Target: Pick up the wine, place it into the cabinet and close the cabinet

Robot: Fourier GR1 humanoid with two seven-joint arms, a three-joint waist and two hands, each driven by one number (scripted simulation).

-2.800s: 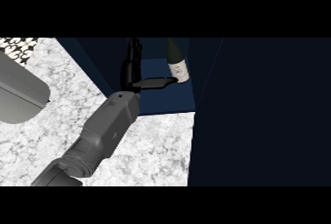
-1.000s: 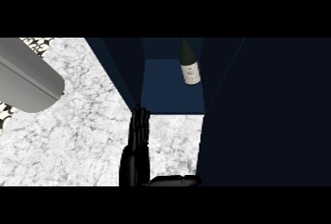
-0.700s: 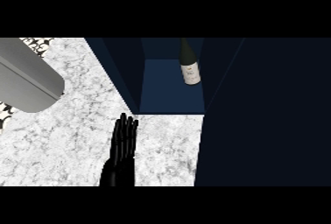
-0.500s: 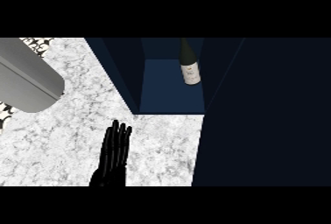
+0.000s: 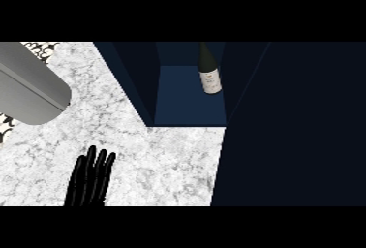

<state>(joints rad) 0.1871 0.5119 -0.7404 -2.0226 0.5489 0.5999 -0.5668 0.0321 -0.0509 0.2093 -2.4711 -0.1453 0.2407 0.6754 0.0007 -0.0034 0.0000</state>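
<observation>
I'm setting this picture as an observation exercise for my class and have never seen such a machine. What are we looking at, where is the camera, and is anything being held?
The camera sits in a humanoid robot's head, looking steeply down at a kitchen counter. The white, grey-speckled stone counter top fills the lower left. The flat black shape with straight fingers is the robot's hand, coming in from the lower edge; it is open and holds nothing. Above it is an open dark blue cabinet, and inside stands a dark glass wine bottle with a pale label, apart from the hand. The big grey rounded cylinder at upper left is a fixed object in the kitchen.
</observation>
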